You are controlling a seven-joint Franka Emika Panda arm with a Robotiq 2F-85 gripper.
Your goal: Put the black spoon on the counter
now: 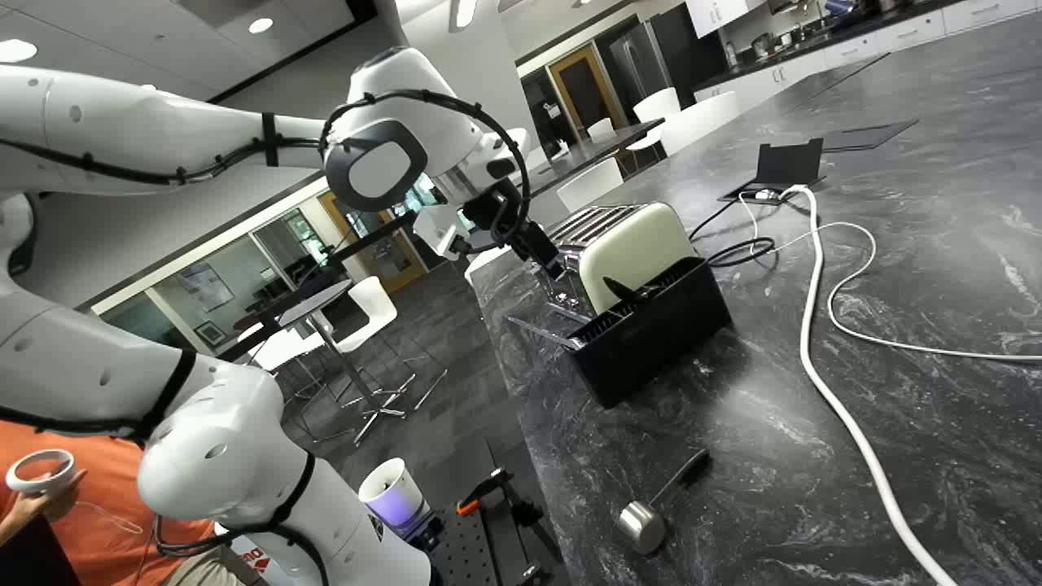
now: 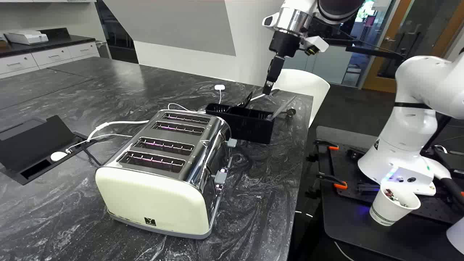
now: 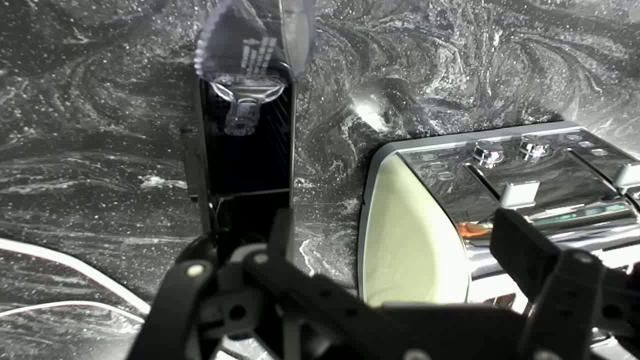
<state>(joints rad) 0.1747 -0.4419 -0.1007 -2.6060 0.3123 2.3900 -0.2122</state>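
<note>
The arm (image 1: 179, 134) reaches outward, bent, its claw (image 3: 395, 230) pointing down at a slight slant. The fingers (image 3: 520, 245) stand wide apart

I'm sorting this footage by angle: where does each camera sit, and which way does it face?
In an exterior view: above the counter, looking across the toaster toward the gripper; base and arm show too.
In an exterior view: on the black box side, tilted, looking toward the toaster; arm and gripper show.
Wrist view: on the wrist, facing down at black box and toaster; the gripper's fingers show below.
Both exterior views share toaster, black box, arm and gripper, from roughly opposite sides.
</note>
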